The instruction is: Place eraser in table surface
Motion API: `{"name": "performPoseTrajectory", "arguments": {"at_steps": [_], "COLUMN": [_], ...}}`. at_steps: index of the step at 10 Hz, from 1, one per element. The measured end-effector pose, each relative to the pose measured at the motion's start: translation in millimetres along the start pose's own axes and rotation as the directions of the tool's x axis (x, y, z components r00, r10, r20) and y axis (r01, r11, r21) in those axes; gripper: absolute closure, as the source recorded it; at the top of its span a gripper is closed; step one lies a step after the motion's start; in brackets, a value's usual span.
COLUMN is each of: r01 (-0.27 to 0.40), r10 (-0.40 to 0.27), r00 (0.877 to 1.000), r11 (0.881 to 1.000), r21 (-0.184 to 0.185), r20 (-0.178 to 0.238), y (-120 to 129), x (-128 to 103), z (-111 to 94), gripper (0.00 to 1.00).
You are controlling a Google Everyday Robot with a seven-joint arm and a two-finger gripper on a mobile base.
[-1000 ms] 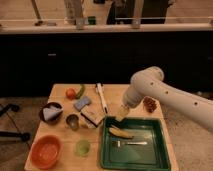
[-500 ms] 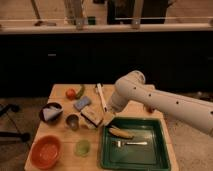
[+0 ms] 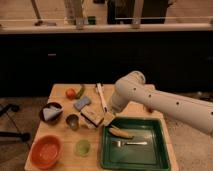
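The eraser [image 3: 92, 117], a small flat pale block with a dark edge, lies on the light wooden table surface [image 3: 60, 132] just left of the green tray. My gripper [image 3: 108, 119] hangs at the end of the white arm [image 3: 150, 100], which reaches in from the right. The gripper is near the eraser's right end, by the tray's top-left corner. I cannot tell whether it touches the eraser.
A green tray [image 3: 155, 157] holds a banana-like piece [image 3: 121, 132] and a fork [image 3: 129, 143]. Also on the table are a blue-grey sponge [image 3: 82, 103], white pen [image 3: 101, 96], metal cup [image 3: 73, 121], dark bowl [image 3: 51, 112], orange bowl [image 3: 46, 151], green cup [image 3: 82, 147] and tomato [image 3: 70, 93].
The arm has swung left, and the gripper moved from above the tray's back edge towards the eraser's right end. The objects on the table look unmoved.
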Motion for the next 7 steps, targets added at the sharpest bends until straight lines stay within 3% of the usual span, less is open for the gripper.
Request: {"name": "performPoseTrajectory", "arguments": {"at_steps": [2,7], "r01": [-0.008,-0.024], "r10": [0.008,0.024], "r00": [1.0,1.0], "r11": [1.0,1.0], "r21": [-0.01,-0.017], "r20": [-0.002,-0.012], "y": [15.7,24.0], "x": [-10.7,-15.7], "z": [18.0,34.4], "gripper": [0.2,0.2]}}
